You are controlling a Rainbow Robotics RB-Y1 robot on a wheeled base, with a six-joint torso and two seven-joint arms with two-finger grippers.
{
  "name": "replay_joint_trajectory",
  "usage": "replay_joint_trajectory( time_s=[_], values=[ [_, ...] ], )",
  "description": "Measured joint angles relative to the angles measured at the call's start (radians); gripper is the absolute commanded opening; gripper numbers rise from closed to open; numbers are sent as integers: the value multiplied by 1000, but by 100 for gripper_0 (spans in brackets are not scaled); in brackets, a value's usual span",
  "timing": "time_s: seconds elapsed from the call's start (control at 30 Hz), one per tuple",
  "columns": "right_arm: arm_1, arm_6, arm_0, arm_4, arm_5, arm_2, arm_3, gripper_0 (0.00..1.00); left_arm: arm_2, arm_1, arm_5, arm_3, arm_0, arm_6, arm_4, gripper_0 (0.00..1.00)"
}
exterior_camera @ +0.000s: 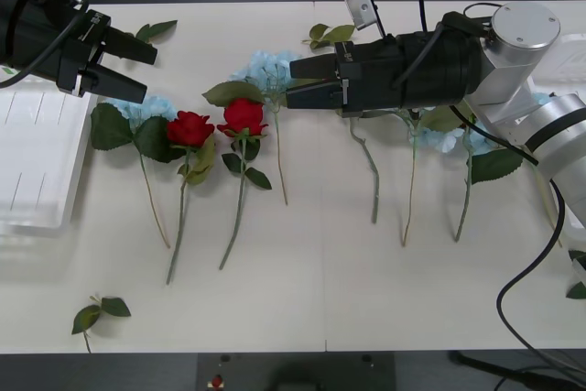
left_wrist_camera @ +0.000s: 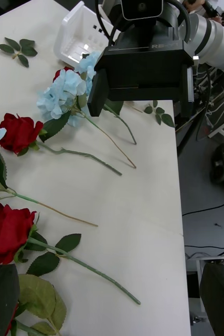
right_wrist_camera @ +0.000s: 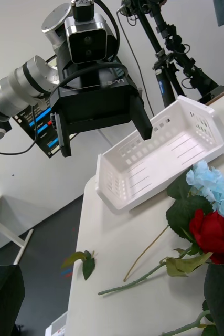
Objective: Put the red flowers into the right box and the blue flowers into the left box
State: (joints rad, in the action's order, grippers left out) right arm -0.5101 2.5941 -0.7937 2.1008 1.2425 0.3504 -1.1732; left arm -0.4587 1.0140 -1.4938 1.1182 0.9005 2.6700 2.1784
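Two red flowers (exterior_camera: 189,127) (exterior_camera: 243,116) lie side by side left of the table's middle, stems toward me. A blue flower (exterior_camera: 146,109) lies just below my open left gripper (exterior_camera: 149,78), which hovers empty beside the left box (exterior_camera: 37,153). Another blue flower (exterior_camera: 265,69) lies at the tips of my open, empty right gripper (exterior_camera: 289,82). More blue flowers (exterior_camera: 449,139) lie partly hidden under the right arm. The right box (left_wrist_camera: 77,31) stands behind the right gripper (left_wrist_camera: 142,105) in the left wrist view. The right wrist view shows the left gripper (right_wrist_camera: 105,139) above the left box (right_wrist_camera: 159,157).
Loose leaf sprigs lie at the front left (exterior_camera: 101,310), the back left (exterior_camera: 156,29) and the back middle (exterior_camera: 330,34). Bare stems (exterior_camera: 371,171) run toward me under the right arm. A cable (exterior_camera: 531,290) hangs at the right.
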Motion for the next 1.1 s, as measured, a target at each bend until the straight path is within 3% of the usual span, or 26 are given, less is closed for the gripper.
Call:
replay_joint_trajectory(
  time_s=[0.17,0.43,0.6,0.9,1.1],
  values=[
    [3,0,33,-33,1,23,32,100,0,2,2,1,0,0,0,100],
    [3,-36,2,-46,39,-32,35,100,-25,32,67,74,0,0,-11,100],
    [-2,-388,-70,-173,147,-88,35,100,-30,35,84,90,0,0,-92,100],
    [-2,-991,-197,-498,487,-301,3,100,-15,35,100,59,0,-11,-277,100],
    [-39,-1226,-214,-713,671,-356,-53,100,15,35,99,-8,0,-232,-397,100]
  ],
)
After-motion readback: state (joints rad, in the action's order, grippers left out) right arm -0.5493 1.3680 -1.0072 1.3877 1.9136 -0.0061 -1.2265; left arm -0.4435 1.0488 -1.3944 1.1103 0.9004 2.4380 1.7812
